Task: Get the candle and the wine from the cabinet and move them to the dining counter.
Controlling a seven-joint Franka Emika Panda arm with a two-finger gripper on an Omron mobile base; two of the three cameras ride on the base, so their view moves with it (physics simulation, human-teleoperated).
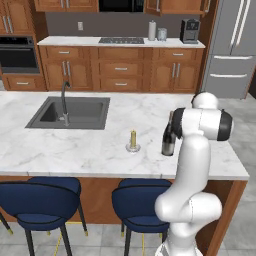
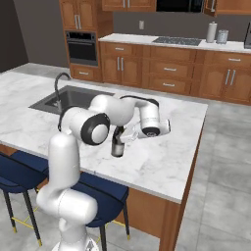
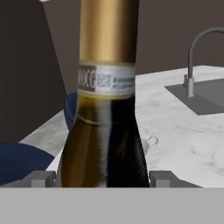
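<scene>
Wine (image 3: 105,131) neck label, writing illegible

Bare marble (image 1: 100,145) left of candle (image 1: 133,139)

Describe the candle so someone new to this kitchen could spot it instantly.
On the marble island with the dark sink, look near the front edge above the navy stools. The candle stands there on a small round dish, left of the wine bottle: short and pale yellow, where the bottle is tall and dark.

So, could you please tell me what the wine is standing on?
The wine stands upright on the dining counter, right of the candle. The arm covers its upper part, and its base contact is hidden in the hand view.
</scene>
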